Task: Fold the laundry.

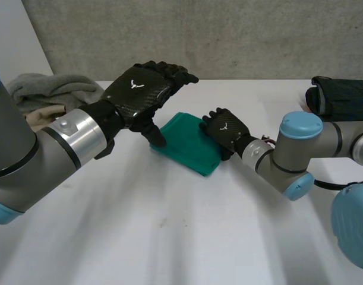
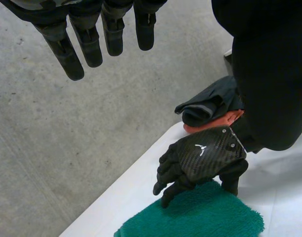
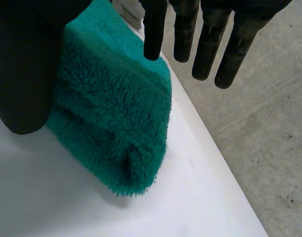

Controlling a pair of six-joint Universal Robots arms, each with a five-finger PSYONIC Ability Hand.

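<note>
Towel [image 1: 187, 144], green and folded into a thick pad, lies near the middle of the white worktop [image 1: 169, 225]. In the head view the left robot hand [image 1: 139, 92] hangs over the towel's ten o'clock corner, fingers straight and loosely spread, holding nothing. Its thumb points down and covers that corner, so whether it touches the pile cannot be told. The right robot hand [image 1: 227, 127] lies on the towel's three o'clock edge and hides that edge. In its own wrist view the fingers run straight out past the folded end, relaxed and closed on nothing, while the thumb rests on the plush top.

A grey laundry heap [image 1: 50, 89] sits at about ten o'clock from the towel, with something beige [image 1: 41, 116] below it half hidden by the left arm. At two o'clock a dark folded garment [image 1: 341, 98] is cut off by the frame edge. In the left wrist view an orange cloth [image 2: 210, 122] peeks out beneath it, mostly covered.
</note>
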